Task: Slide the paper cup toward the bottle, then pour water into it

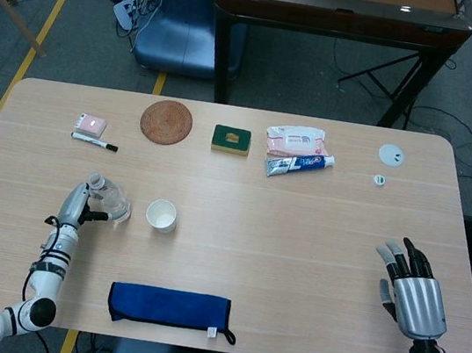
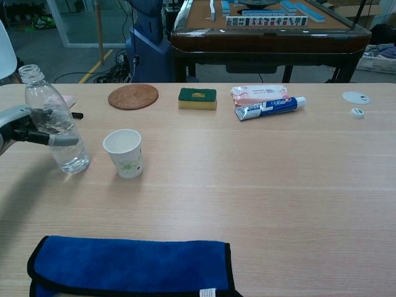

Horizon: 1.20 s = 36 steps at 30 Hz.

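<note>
nearest the robot, a blue cloth [image 1: 169,307] with black edging lies flat at the front edge of the wooden table [image 1: 298,239]. further in, the right hand [image 1: 409,288] is held well above the table at the right side, roughly level, fingers apart and extended, holding nothing, well apart from every object. on the opposite side the left hand [image 1: 74,206] is at the clear plastic bottle [image 2: 54,119], its fingers [image 2: 62,140] wrapped across the bottle's middle; the bottle stands upright with its base on the table, uncapped, with water in its lower part. just beyond those fingertips, toward the table's middle, stands the paper cup [image 2: 124,153], upright, open mouth up, near the bottle but not touching it or the hand. past the left hand, toward the far edge, lie a black marker [image 1: 94,142] and a small pink pad [image 1: 92,125]. along the far row, from the left hand's side to the right hand's, sit a round woven coaster [image 1: 167,122], a green-and-yellow sponge [image 1: 232,139], a pack of wipes [image 1: 295,137] with a toothpaste tube [image 1: 300,164] touching its near side, a white disc [image 1: 390,153] and a small white cap [image 1: 378,180].
</note>
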Tool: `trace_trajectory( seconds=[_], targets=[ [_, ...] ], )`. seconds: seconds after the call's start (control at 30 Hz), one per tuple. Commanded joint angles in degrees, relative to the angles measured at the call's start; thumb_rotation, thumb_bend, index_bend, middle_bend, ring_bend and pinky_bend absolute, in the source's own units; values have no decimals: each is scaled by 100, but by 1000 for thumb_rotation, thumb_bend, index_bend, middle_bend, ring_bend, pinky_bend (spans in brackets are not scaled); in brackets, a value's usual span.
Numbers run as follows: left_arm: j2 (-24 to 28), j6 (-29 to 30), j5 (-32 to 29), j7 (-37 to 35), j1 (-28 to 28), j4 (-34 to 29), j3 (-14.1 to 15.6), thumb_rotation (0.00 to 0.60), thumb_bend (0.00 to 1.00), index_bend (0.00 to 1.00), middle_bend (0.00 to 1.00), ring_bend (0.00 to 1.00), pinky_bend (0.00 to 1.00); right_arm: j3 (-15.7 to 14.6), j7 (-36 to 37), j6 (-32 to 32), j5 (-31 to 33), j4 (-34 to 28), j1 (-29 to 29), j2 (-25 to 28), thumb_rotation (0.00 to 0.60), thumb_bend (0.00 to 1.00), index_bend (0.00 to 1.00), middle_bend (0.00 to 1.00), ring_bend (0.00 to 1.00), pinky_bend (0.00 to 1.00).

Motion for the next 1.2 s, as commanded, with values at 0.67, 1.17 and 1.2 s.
trace_trajectory(
  seconds=[0.67,1.17,1.2],
  targets=[
    [-220,1038,658,708,39,-218,90,600,0,592,585,433,500,-7,29,99,-78,-59,-43,48,600,519,227,180,41,191],
    [51,1726,967,3427,-325,-1183,377,600,0,586,586,439,548,-33,98,351,-263,-192,-144,174,600,520,227,180,41,191],
    [42,1743,989,3550,-346,-1162,407,600,0,586,586,439,552,-36,110,368,-279,-200,-150,184,600,520,227,180,41,191]
  ],
)
